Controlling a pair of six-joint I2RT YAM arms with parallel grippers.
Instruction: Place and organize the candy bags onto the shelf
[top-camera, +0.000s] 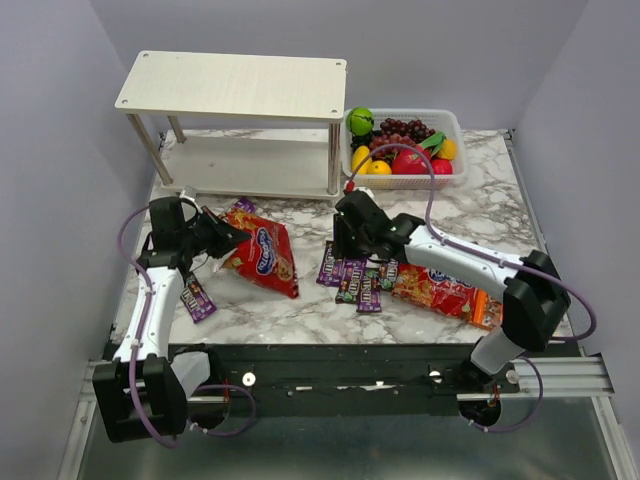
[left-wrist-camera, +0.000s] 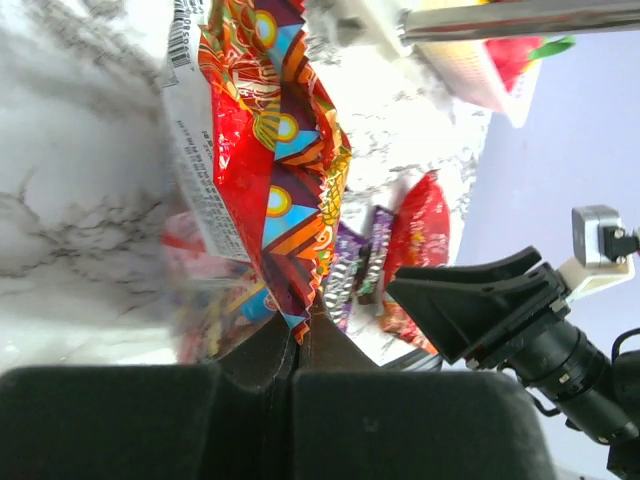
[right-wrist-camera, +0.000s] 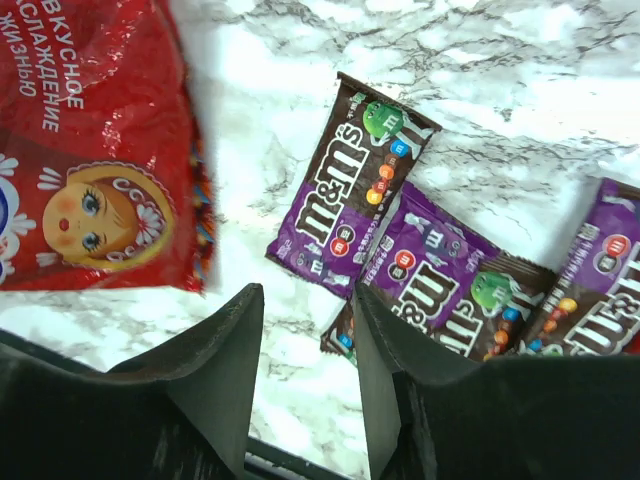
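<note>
My left gripper (top-camera: 226, 241) is shut on the serrated corner of a red candy bag (top-camera: 265, 255), which hangs from the jaws in the left wrist view (left-wrist-camera: 270, 150). My right gripper (top-camera: 345, 243) is open over marble, beside a cluster of purple-brown candy packets (top-camera: 352, 280). In the right wrist view the open gripper (right-wrist-camera: 305, 300) has a packet (right-wrist-camera: 350, 185) just ahead and another (right-wrist-camera: 450, 275) by its right finger. The left-hand red bag (right-wrist-camera: 90, 150) shows there too. The second red bag (top-camera: 445, 292) lies under the right forearm. The white two-tier shelf (top-camera: 235, 85) stands at the back left.
A white basket (top-camera: 455, 125) of fruit stands right of the shelf. A lone purple packet (top-camera: 197, 298) lies by the left arm and another (top-camera: 243, 205) in front of the shelf. The right arm (left-wrist-camera: 520, 320) shows close by in the left wrist view.
</note>
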